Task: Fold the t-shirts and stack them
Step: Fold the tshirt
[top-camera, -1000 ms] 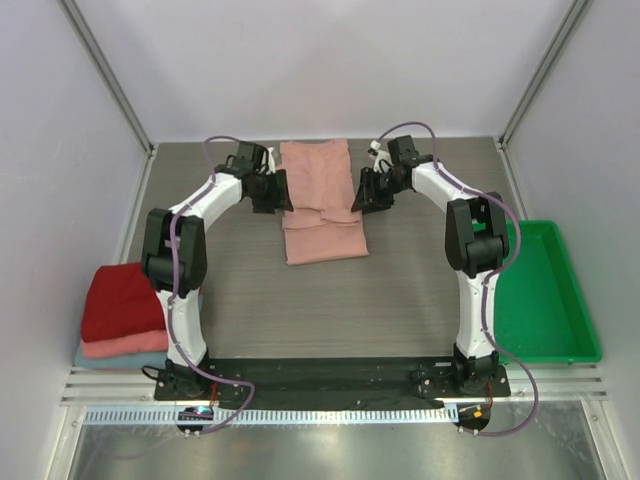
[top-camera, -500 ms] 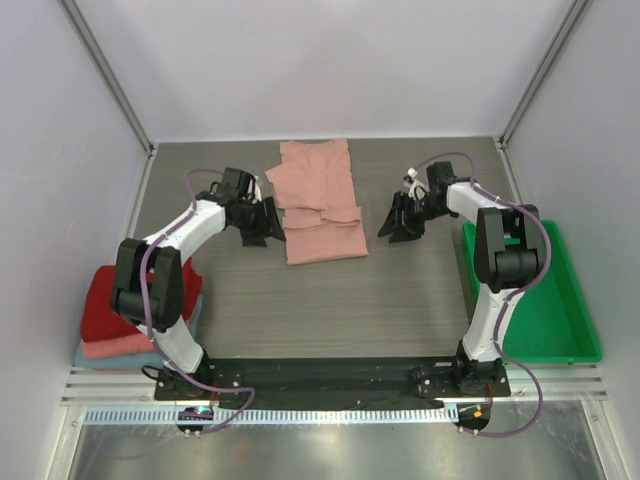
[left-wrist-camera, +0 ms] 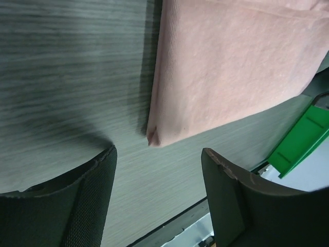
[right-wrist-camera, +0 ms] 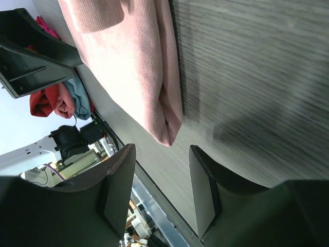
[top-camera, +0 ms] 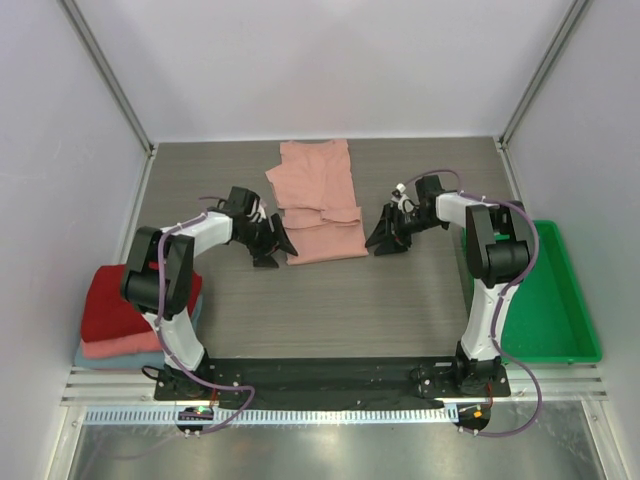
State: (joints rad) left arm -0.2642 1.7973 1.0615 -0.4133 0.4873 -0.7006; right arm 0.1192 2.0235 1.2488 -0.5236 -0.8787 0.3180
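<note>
**Figure.** Both arms positioned at the near end of a partly folded garment.

The dusty-pink t-shirt (top-camera: 318, 195) lies at the middle of the worktop (top-camera: 400, 300), towards its far side. It forms a long narrow strip running away from the arm bases, with its near portion doubled over in several layers. The left arm (top-camera: 200, 228) brings the left jaws down low beside the near-left corner (left-wrist-camera: 154, 138) of the strip. The right arm (top-camera: 470, 205) mirrors it at the near-right corner (right-wrist-camera: 169, 135). In each wrist view the jaws stand apart and empty, with the corner just ahead of the gap and not yet between them. A stack of folded t-shirts (top-camera: 122, 305), dark red on top, sits at the near-left edge of the worktop. The green tray (top-camera: 550, 300) lies well apart on the right.

*Handling.* The fabric appears to be a soft, light, limp knit. It should offer no stiffness of its own, sag between any two holds, and cling to the worktop more than slide on it. The sensible holds are probably the two near corners, taken together so that the edge lifts level. Each pinch needs to catch every layer at the fold, or the lower layers are likely to peel away and spoil the shape. The lower jaw must slip under the rolled edge, which rests flat on the worktop.
</note>
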